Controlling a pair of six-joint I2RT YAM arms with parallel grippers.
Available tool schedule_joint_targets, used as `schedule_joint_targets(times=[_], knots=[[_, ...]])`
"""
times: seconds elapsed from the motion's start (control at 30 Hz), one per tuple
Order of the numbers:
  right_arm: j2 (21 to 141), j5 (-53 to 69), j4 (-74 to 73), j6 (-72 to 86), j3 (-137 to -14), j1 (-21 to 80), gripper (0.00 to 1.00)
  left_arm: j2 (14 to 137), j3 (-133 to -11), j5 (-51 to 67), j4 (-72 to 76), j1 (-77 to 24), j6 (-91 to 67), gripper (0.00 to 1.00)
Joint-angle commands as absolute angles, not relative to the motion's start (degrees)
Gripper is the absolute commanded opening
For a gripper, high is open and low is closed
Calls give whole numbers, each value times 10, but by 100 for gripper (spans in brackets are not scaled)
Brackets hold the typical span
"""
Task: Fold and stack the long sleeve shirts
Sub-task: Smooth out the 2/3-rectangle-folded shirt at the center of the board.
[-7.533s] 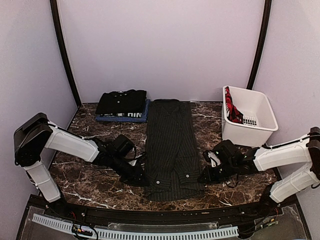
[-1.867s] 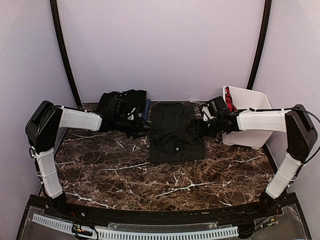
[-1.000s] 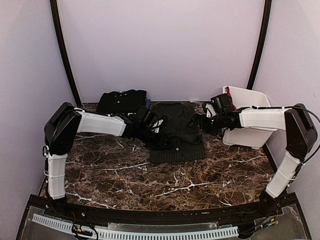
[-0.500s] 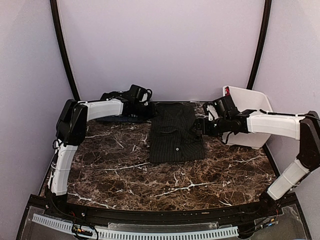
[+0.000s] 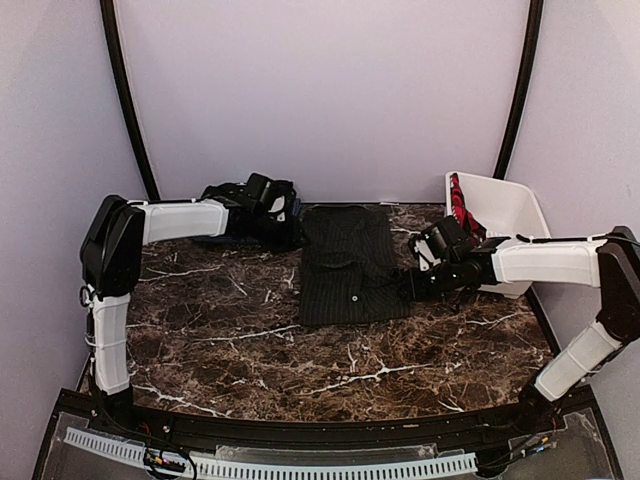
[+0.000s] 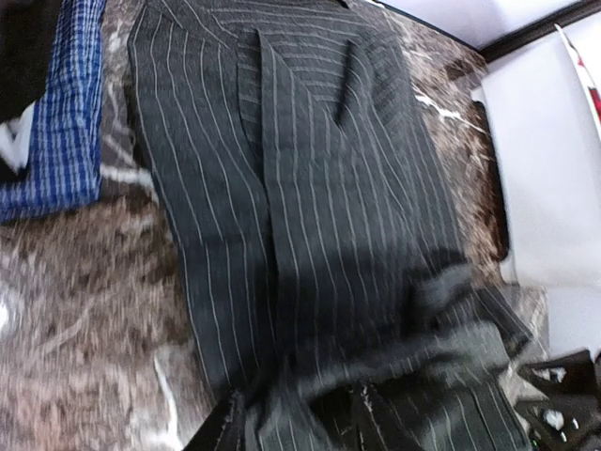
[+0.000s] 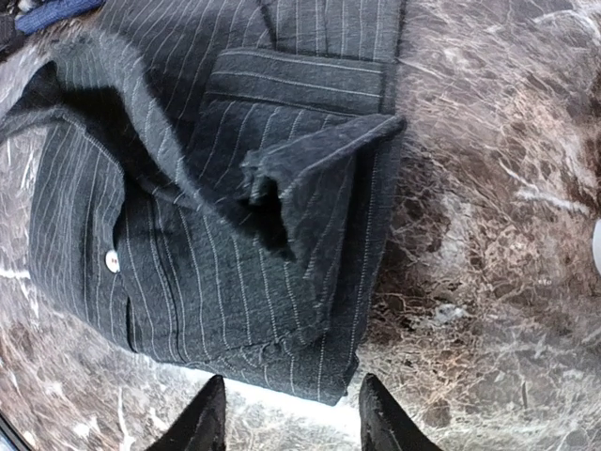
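Being limp, light cloth, pinch pinstripe shirt at doubled 3 o'clock edge; right gripper part-open beside it, left gripper part-open too.

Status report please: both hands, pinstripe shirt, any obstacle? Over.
Left hand open, empty. Right hand open, at right edge of pinstripe shirt. Shirt folded, not yet stacked; one fold lifted. No obstacle seen.

The left arm rises from its base to a high elbow, and its white forearm stretches level toward the right. The left hand has its fingers partly spread, gripping nothing. The right arm reaches left and low. The right hand tilts downward, its fingers likewise apart and empty.
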State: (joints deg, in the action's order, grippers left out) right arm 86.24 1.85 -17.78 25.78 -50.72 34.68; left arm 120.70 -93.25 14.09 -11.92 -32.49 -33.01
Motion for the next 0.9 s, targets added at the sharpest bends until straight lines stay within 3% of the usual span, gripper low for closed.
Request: schedule_joint_targets(times=[0.0,0.2,0.87], knots=[[865,22,-157,258,-511,360,38,1100,-842,196,-62,-331,-338,35],[912,16,-158,262,-540,366,31,1089,-766,258,10,-372,-340,31],[974,20,-143,285,-626,365,3,1152,-786,306,40,-420,-330,25]])
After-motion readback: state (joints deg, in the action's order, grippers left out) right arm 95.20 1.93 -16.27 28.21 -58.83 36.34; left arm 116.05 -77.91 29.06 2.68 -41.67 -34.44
